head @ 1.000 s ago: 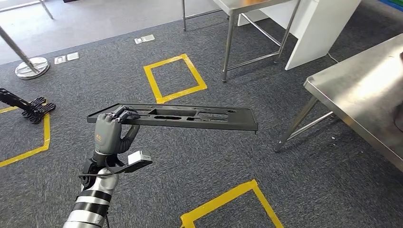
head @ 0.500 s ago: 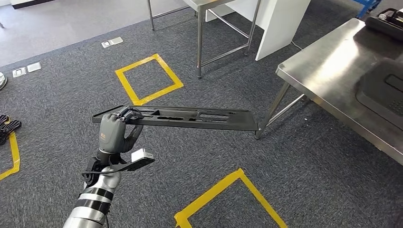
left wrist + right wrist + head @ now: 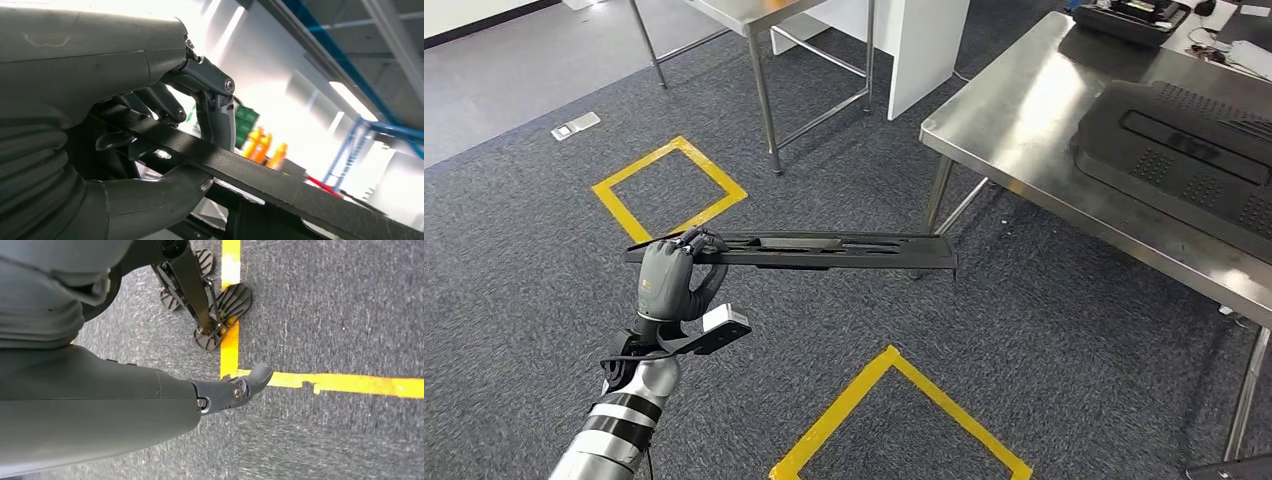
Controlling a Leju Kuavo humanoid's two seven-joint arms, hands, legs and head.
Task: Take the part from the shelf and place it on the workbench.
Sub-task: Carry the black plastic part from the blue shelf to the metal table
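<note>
Left wrist view shows the left hand [image 3: 150, 125] with its fingers [image 3: 217, 107] clamped over the top of the part [image 3: 280, 185] and the thumb under it. From the fingers, the part's [image 3: 824, 250] long axis runs level out toward the bench [image 3: 1024, 110], held at one end above the carpet. The right hand [image 3: 150, 395] hangs empty, its fingers partly hidden, farther from the bench.
</note>
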